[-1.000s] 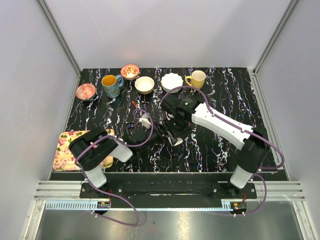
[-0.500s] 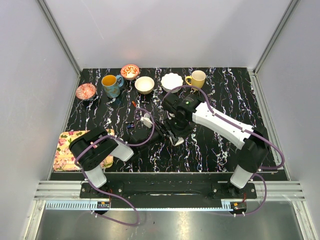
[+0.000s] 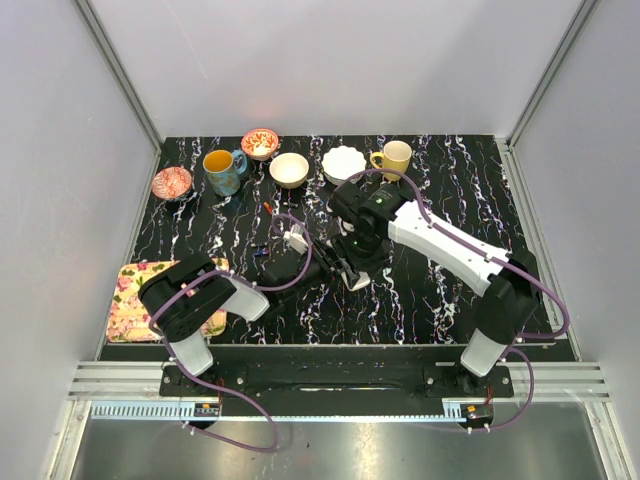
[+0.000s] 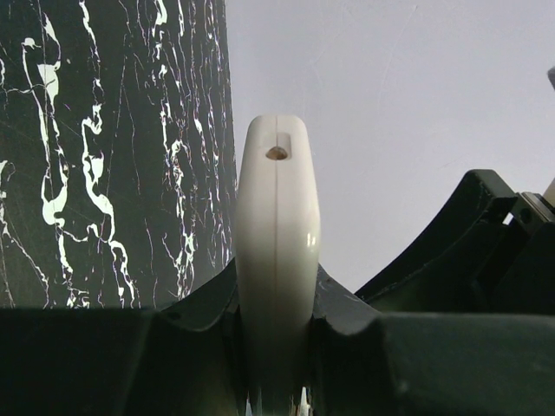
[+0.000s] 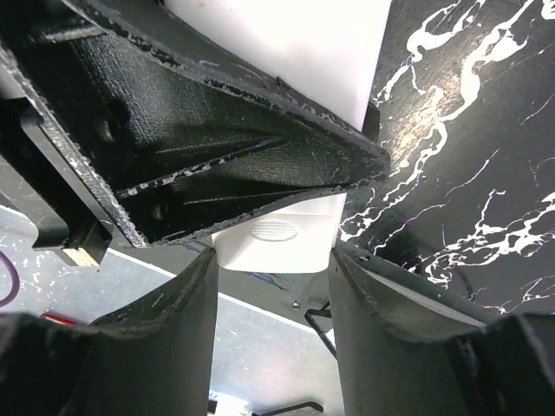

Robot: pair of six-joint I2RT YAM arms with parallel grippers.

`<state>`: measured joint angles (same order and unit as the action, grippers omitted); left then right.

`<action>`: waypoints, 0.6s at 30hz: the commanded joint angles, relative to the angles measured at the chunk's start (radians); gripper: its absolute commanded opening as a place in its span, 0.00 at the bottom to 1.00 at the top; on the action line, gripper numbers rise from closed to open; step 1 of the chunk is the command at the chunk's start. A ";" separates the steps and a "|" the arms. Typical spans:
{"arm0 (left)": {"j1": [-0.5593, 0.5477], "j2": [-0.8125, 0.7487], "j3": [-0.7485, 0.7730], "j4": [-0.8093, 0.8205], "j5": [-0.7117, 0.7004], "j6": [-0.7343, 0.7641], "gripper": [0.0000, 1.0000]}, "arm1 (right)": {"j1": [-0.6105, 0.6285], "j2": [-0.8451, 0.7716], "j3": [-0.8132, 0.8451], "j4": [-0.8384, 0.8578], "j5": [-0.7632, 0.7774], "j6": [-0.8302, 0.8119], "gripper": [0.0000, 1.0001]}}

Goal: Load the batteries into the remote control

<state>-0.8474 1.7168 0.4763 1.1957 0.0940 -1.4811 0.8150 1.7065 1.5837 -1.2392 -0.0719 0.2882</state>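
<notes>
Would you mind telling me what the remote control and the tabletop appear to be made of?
The remote control looks like glossy white moulded plastic: smooth highlights and a seam line along its edge. The tabletop looks like black marble with white veins; real stone or printed laminate, I cannot tell.

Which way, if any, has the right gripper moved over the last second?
Yes. Seen from above, the right gripper, closed on the remote control, has shifted slightly right, toward the yellow mug.
</notes>
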 commanded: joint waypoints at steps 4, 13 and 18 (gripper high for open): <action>-0.048 -0.088 0.045 0.470 0.093 -0.024 0.00 | -0.045 -0.005 0.039 0.110 0.027 -0.003 0.00; -0.048 -0.086 0.044 0.470 0.078 -0.027 0.00 | -0.045 -0.027 0.012 0.109 0.011 0.003 0.09; -0.048 -0.089 0.036 0.470 0.062 -0.027 0.00 | -0.045 -0.033 0.001 0.109 0.009 0.005 0.12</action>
<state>-0.8574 1.6951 0.4770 1.1755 0.0921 -1.4662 0.7975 1.6974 1.5833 -1.2537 -0.1162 0.2893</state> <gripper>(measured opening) 0.256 0.542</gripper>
